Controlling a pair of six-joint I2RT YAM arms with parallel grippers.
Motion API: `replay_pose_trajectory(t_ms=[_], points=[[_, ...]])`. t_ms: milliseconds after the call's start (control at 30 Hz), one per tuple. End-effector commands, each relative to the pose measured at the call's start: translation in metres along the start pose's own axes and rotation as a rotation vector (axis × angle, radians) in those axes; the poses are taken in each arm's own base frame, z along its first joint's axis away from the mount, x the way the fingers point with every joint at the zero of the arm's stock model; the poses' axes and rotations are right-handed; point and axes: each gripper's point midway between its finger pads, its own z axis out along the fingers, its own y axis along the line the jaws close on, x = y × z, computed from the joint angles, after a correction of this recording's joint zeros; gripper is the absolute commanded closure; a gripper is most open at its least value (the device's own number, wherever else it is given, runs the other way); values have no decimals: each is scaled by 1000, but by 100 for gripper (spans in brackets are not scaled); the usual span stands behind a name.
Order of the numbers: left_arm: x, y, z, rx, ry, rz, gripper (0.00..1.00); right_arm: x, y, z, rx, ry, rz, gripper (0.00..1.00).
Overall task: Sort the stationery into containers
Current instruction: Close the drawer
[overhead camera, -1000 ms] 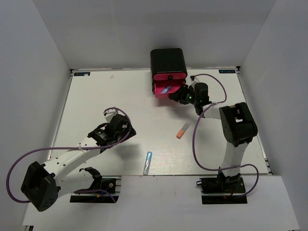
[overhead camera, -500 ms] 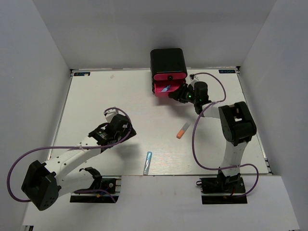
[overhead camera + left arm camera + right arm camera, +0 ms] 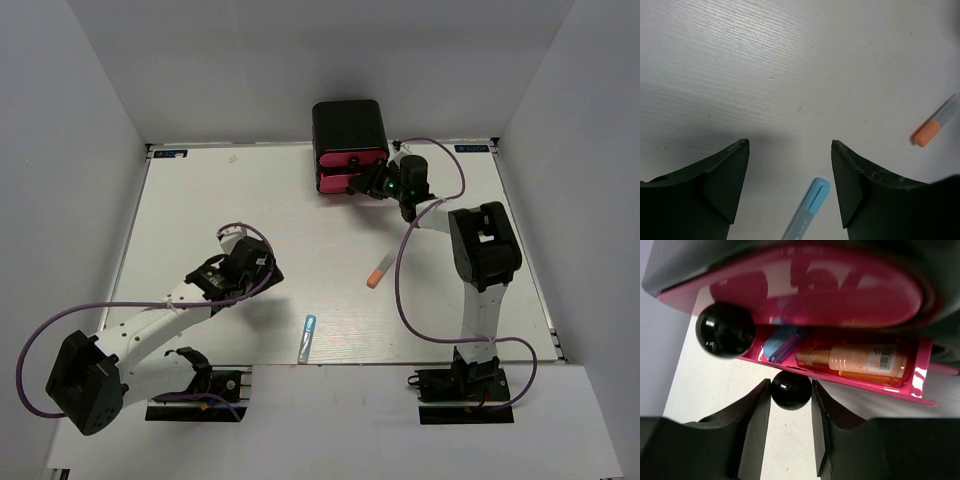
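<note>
The black cabinet (image 3: 350,125) stands at the table's far edge with its pink drawers (image 3: 348,178) facing me. My right gripper (image 3: 378,186) is shut on the round black knob (image 3: 791,389) of the lower drawer (image 3: 865,381). That drawer stands open only a crack and holds a blue pen (image 3: 782,342) and an orange bottle (image 3: 860,360). My left gripper (image 3: 264,270) is open and empty low over the table. A light blue pen (image 3: 807,210) lies between and just short of its fingers (image 3: 790,146); it also shows in the top view (image 3: 307,338). A stubby orange marker (image 3: 380,270) lies mid-table.
A second black knob (image 3: 725,330) sits on the drawer above, up and left of my right fingers. The orange marker (image 3: 932,127) lies right of my left gripper. White walls close in the table on three sides.
My right gripper has moved toward the cabinet with the knob in its fingers, and the lower drawer has slid in from wide open to a crack. The left arm has barely moved.
</note>
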Motion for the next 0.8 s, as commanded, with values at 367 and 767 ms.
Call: replay_pose_trajectory(t_ms=[367,767], points=[[-9,-15,-3,11,-4,-1,24,-52,16,32,-62,-121,-74,71],[-9,-16,0,12,-5,-1,24,-34,16,-4,-72,-98,-19,38]])
